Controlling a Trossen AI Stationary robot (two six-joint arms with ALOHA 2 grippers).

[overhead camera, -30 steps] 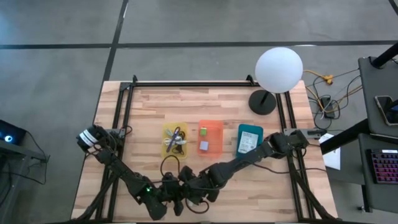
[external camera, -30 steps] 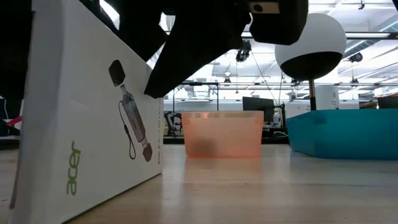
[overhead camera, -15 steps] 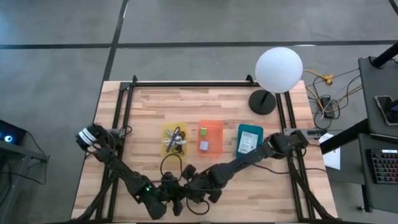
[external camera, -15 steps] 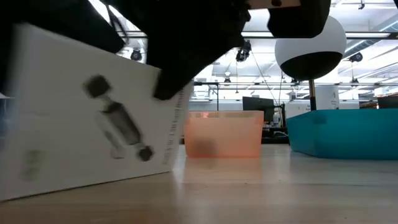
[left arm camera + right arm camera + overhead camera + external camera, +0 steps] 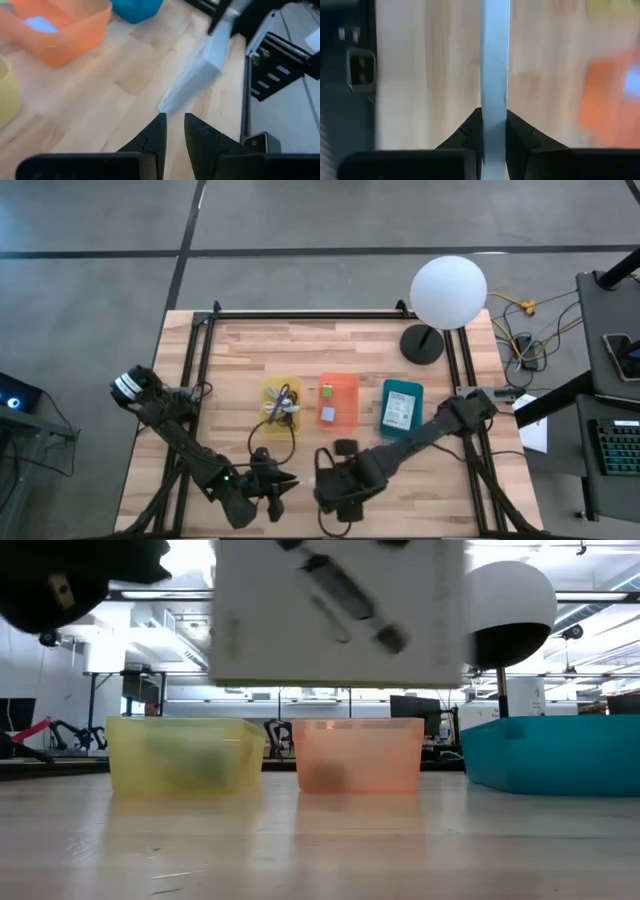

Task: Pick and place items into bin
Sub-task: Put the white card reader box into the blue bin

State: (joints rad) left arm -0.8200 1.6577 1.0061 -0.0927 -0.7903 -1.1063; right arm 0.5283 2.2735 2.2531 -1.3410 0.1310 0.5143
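A white card point(image 5: 340, 610) with dark print hangs in the air near the table's near edge, its printed face toward the low view. My right gripper point(image 5: 495, 127) is shut on it; in the high view this gripper point(image 5: 335, 498) is near the front centre. To its left my left gripper point(image 5: 175, 131) has its fingers almost together with nothing between them, pointing at the card point(image 5: 200, 75). A yellow bin point(image 5: 281, 405), an orange bin point(image 5: 338, 400) and a teal bin point(image 5: 401, 405) stand in a row mid-table. A black cable point(image 5: 268, 442) loops in front of the yellow bin. My right gripper pinches the white card's two flat faces point(image 5: 495, 102) between its two fingers, at one edge. The card runs straight out ahead of the fingers, seen edge-on. It is lifted clear of the table, its lower edge point(image 5: 340, 682) above the bins' rims.
The white globe lamp point(image 5: 448, 290) stands on its black base at the far right. The teal bin holds another white card point(image 5: 398, 410), the orange bin small pieces point(image 5: 327, 415). Black frame rails point(image 5: 200, 370) run along both sides.
My right gripper has shut on the white card, which stood tilted on its edge on the table, and has lifted it clear; the card has swung up and turned. My left gripper has risen a little.
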